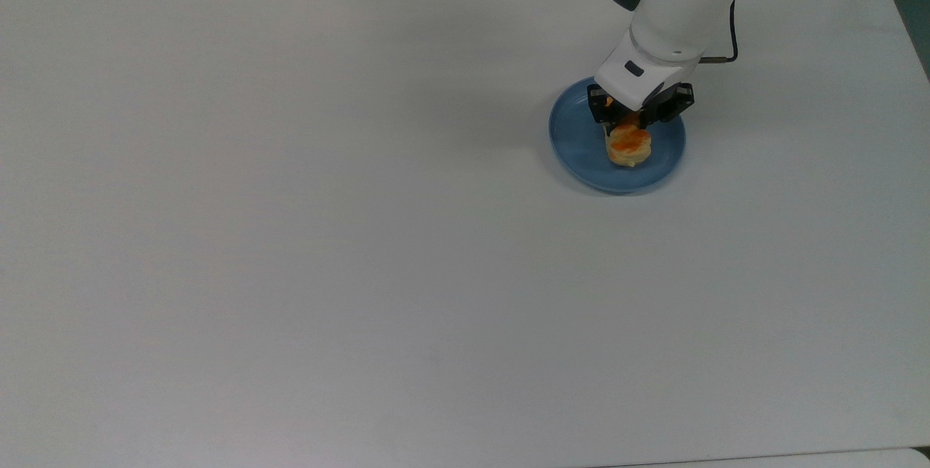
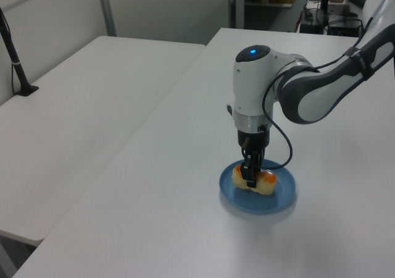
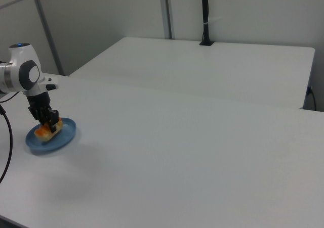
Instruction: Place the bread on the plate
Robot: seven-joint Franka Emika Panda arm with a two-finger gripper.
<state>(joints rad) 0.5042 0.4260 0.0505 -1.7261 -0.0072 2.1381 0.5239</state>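
The blue plate (image 1: pixel 581 142) (image 2: pixel 281 199) (image 3: pixel 66 137) lies on the white table toward the top view's right. The bread (image 1: pixel 629 144) (image 2: pixel 265 183) (image 3: pixel 44 132), pale yellow with an orange-brown glazed top, sits low over the plate's middle, at or just above its surface. My gripper (image 1: pixel 631 118) (image 2: pixel 249 178) (image 3: pixel 48 122) points straight down and is shut on the bread across its middle, so the loaf sticks out on both sides of the fingers in the left view. The arm's white wrist hides the far part of the plate in the top view.
A wide bare white table (image 1: pixel 290 235) spreads to the top view's left and front. A second white table (image 2: pixel 80 105) stands beside it, with a black post (image 2: pixel 13 56) clamped at its far edge. A black cable (image 2: pixel 285 143) loops from the wrist.
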